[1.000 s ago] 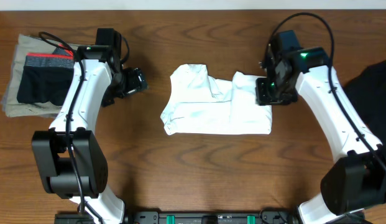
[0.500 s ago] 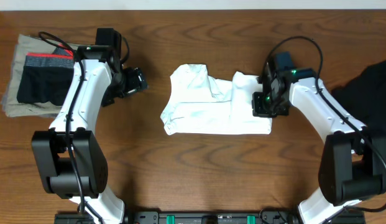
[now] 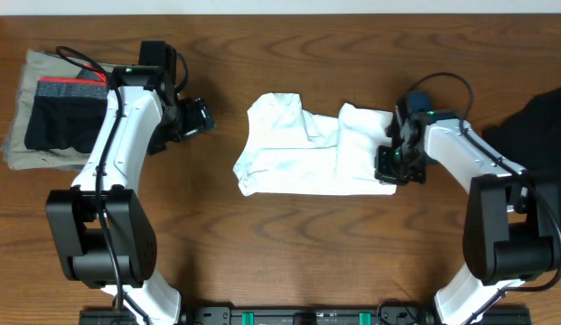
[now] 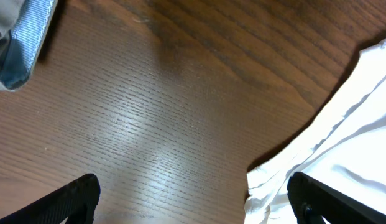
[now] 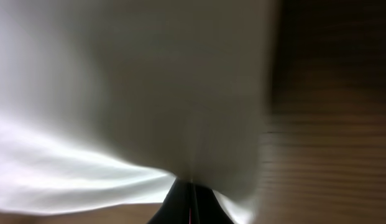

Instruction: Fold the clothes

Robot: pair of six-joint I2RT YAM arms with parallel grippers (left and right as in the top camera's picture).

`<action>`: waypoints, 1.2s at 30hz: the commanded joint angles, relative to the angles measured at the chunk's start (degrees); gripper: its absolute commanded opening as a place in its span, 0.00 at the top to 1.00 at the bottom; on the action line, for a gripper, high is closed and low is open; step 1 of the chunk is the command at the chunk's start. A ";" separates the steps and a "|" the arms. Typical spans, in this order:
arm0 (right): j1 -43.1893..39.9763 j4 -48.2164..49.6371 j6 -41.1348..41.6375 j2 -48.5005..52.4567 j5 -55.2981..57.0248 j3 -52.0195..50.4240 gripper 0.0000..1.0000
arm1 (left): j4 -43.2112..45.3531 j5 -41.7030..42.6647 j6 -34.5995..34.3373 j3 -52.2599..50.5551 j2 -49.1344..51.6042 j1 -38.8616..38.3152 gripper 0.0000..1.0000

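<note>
pinches the lower right corner of the white t-shirt (image 3: 303, 158) in the right gripper (image 3: 395, 168), jaws pressed together on the cloth. shows, from the right wrist, white fabric bunched above and left of the fingertips, with bare wooden table (image 3: 307, 244) to their right. spreads crumpled and half folded leftward from that gripper. holds the left gripper (image 3: 201, 116) spread wide and empty above bare wood, with the shirt's left edge near but not touching. leaves a black garment (image 3: 542, 117) well apart, right of the right gripper.
</note>
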 commanded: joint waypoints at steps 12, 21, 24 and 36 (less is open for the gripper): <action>-6.78 4.04 0.72 6.80 5.51 -0.20 0.99 | -0.11 -0.26 0.74 0.63 -0.50 0.09 0.02; -12.61 3.32 0.13 6.80 9.31 3.28 0.99 | -0.11 -0.24 0.74 0.63 -0.50 0.09 0.02; -12.98 2.10 -0.81 6.78 7.19 5.35 0.99 | 0.02 1.97 2.80 0.63 -0.50 0.09 0.02; -11.61 -14.91 -5.07 4.07 2.40 23.43 0.41 | 0.55 24.76 17.11 0.35 -0.31 0.07 0.02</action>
